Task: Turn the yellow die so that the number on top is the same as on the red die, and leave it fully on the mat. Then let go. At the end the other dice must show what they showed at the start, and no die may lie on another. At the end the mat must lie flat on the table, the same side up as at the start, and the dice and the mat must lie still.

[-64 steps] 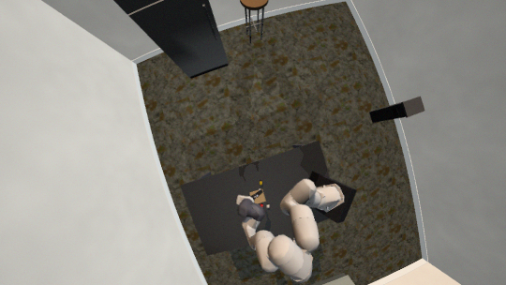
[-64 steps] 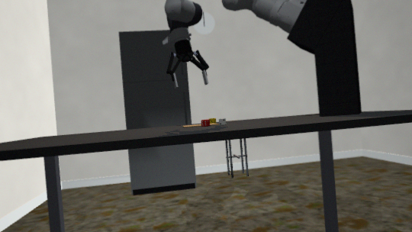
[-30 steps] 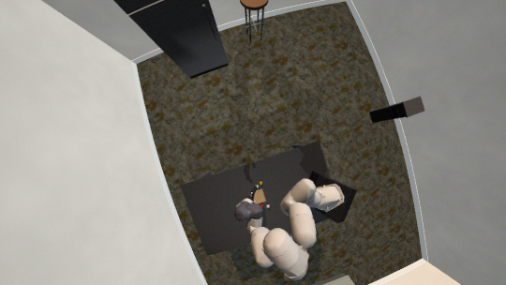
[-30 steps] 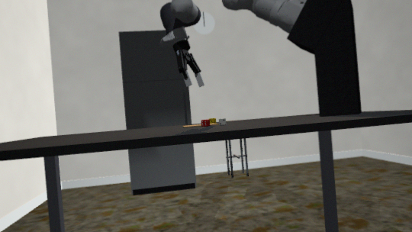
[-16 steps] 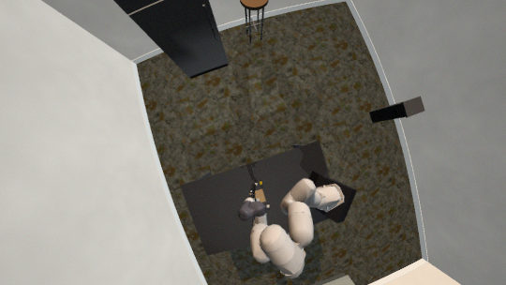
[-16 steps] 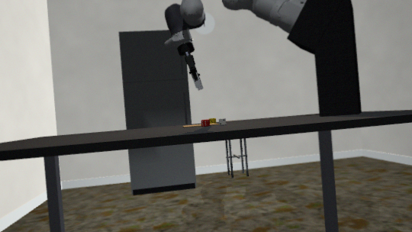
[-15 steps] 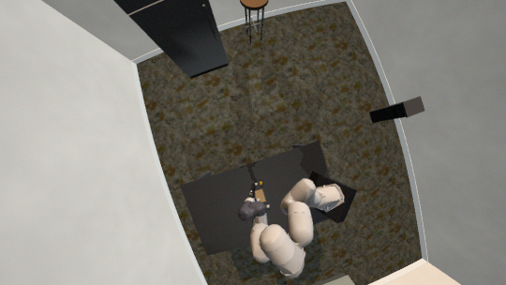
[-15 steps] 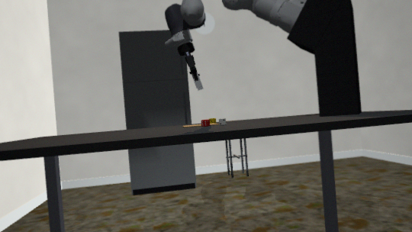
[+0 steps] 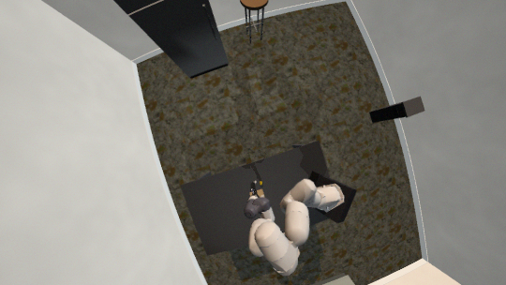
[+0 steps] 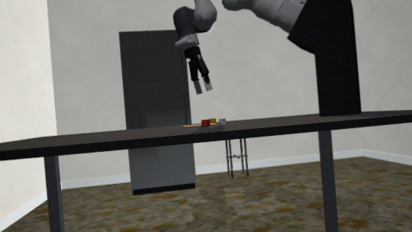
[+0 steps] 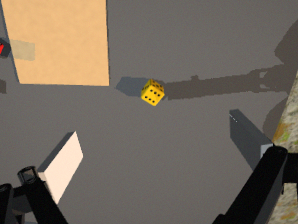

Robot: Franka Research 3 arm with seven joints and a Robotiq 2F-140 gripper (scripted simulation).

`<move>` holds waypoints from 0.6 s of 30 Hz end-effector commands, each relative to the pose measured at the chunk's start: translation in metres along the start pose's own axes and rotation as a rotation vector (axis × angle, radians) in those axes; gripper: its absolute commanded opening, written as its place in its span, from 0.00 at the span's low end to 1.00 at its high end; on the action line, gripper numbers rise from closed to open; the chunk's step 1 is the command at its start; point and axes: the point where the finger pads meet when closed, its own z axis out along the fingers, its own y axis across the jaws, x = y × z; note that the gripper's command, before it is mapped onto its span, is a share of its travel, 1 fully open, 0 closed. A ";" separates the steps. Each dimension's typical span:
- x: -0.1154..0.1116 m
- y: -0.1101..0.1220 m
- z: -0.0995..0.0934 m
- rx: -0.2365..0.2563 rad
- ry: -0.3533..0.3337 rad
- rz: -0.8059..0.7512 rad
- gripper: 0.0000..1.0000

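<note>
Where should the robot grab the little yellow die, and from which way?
From straight above, jaws on two opposite flat side faces of the yellow die. It lies alone on the dark table, off the tan mat, nothing crowding its sides, and the gripper hangs open above.

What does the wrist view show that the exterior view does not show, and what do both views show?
Only the wrist view shows that the yellow die lies on the dark table, apart from the tan mat, and shows its pips. Only the exterior view shows the open gripper hanging high above the dice, a grey die and the cabinet. Both show the yellow die, the mat, the table and the red die.
</note>
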 end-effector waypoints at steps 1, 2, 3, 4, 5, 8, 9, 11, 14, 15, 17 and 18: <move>0.009 0.000 0.000 -0.015 0.044 -0.134 1.00; 0.009 0.000 0.000 -0.015 0.044 -0.134 1.00; 0.006 0.001 0.004 -0.025 0.056 -0.198 1.00; 0.006 0.001 0.005 -0.026 0.059 -0.210 1.00; 0.004 0.001 0.007 -0.031 0.066 -0.245 1.00; 0.001 0.002 0.012 -0.041 0.081 -0.316 1.00; 0.000 0.002 0.014 -0.045 0.086 -0.339 1.00; -0.002 0.002 0.017 -0.050 0.096 -0.383 1.00; -0.005 0.002 0.022 -0.059 0.111 -0.449 1.00; -0.006 0.002 0.023 -0.062 0.116 -0.469 1.00; -0.008 0.002 0.026 -0.068 0.128 -0.518 1.00; -0.008 0.002 0.026 -0.068 0.128 -0.518 1.00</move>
